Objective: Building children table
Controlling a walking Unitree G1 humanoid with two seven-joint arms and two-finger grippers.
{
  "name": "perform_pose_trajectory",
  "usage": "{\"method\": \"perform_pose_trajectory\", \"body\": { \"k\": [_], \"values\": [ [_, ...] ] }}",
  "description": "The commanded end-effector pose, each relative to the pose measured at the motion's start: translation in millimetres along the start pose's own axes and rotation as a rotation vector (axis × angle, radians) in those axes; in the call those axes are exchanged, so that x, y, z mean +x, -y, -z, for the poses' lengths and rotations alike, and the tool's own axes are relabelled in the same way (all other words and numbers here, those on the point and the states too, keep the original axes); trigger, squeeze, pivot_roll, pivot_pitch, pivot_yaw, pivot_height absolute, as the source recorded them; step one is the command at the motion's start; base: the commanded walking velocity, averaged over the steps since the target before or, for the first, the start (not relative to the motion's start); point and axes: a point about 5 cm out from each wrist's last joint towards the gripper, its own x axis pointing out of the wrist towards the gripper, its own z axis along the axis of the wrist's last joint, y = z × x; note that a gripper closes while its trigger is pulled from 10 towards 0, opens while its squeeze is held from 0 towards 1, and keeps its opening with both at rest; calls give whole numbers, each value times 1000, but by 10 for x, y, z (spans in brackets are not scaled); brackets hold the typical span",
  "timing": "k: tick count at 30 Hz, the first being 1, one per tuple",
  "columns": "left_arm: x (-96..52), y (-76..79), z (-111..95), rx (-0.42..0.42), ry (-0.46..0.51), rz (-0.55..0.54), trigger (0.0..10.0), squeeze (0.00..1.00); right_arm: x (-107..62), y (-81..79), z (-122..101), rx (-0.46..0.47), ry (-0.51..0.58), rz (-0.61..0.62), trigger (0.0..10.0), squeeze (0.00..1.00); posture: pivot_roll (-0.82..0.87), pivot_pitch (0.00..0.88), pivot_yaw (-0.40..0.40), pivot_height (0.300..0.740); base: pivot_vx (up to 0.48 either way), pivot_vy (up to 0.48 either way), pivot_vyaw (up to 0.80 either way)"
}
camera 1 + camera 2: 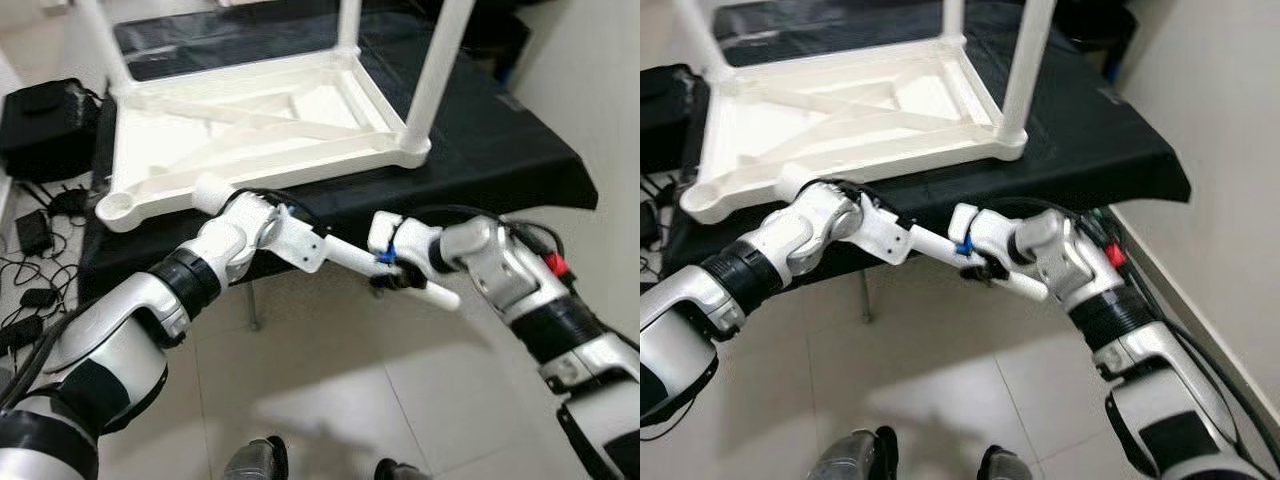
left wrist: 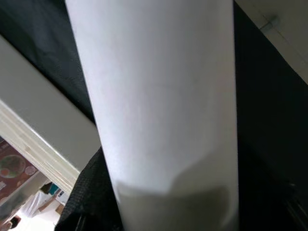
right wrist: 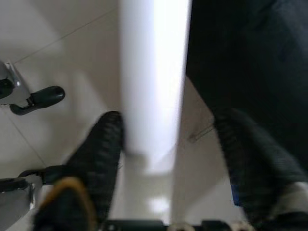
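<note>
Grippers meet just in front of the desk's (image 1: 520,150) front edge: your left gripper (image 1: 300,235) and right gripper (image 1: 392,268) both hold one white leg (image 1: 352,258) level over the tiled floor (image 1: 330,390). In the right wrist view the black fingers (image 3: 98,159) sit either side of the leg, clamped on it; your left fingers are closed on it too. The tabletop (image 1: 250,130) lies upside down on the desk's black cloth, with other legs standing up from its corners.
</note>
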Motion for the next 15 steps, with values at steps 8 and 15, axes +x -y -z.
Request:
{"method": "perform_pose_trajectory", "body": {
  "k": [8, 15],
  "values": [
    [34, 193, -17, 36, 22, 76, 10000, 0, -417, 437, -296, 17, 197, 179, 10000, 878, 158, 157, -2, 740, 0, 0, 0],
    [8, 131, 123, -46, -5, 49, 10000, 0, -863, 592, -326, 101, 347, 117, 10000, 0, 154, 144, 4, 740, 0, 0, 0]
  ]
}}
